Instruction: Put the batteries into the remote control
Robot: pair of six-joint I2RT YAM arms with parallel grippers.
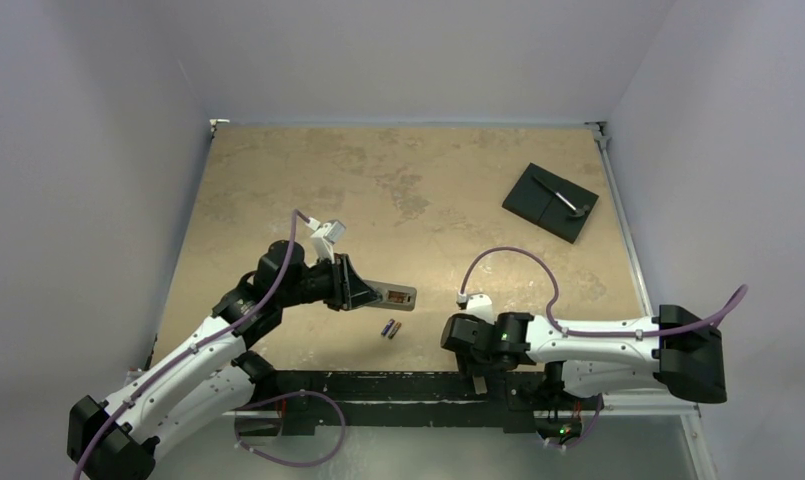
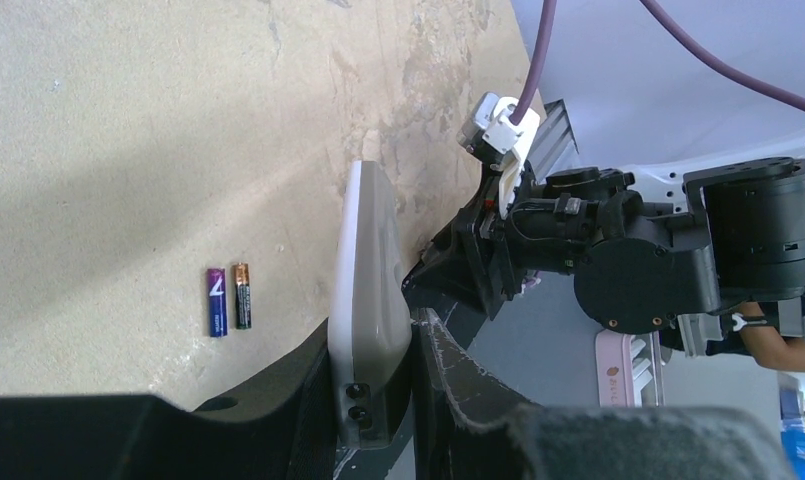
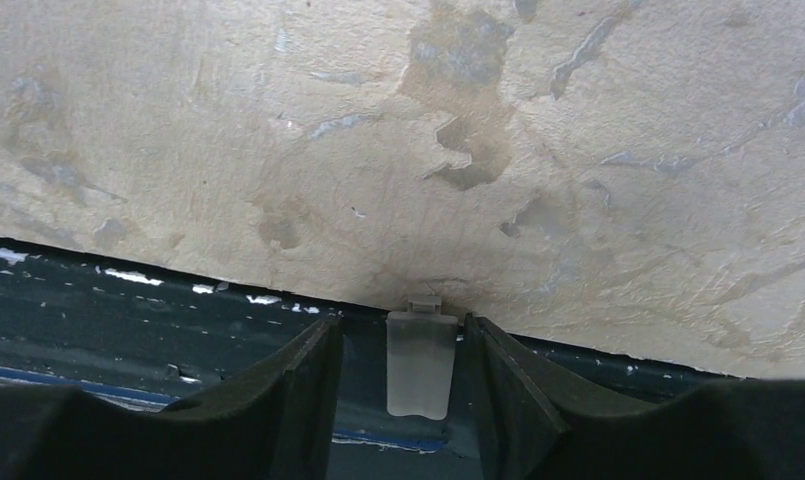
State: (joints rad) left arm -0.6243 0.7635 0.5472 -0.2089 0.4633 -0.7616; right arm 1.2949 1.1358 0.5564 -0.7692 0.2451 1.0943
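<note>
My left gripper [image 1: 366, 291] is shut on the remote control [image 1: 395, 295] and holds it on edge above the table, one end between the jaws. In the left wrist view the remote [image 2: 368, 270] shows a white face and a grey back, clamped in my gripper [image 2: 373, 400]. The two batteries [image 1: 390, 328] lie side by side on the table just below the remote; they also show in the left wrist view [image 2: 228, 298]. My right gripper [image 1: 475, 372] is open at the table's near edge. The narrow grey cover strip [image 3: 421, 370] lies between its open jaws [image 3: 403, 328].
A black square plate [image 1: 550, 201] with a small tool on it lies at the back right. The dark front rail [image 1: 378, 385] runs along the near edge. White walls close in the table on three sides. The right arm [image 2: 638, 250] sits close beside the remote.
</note>
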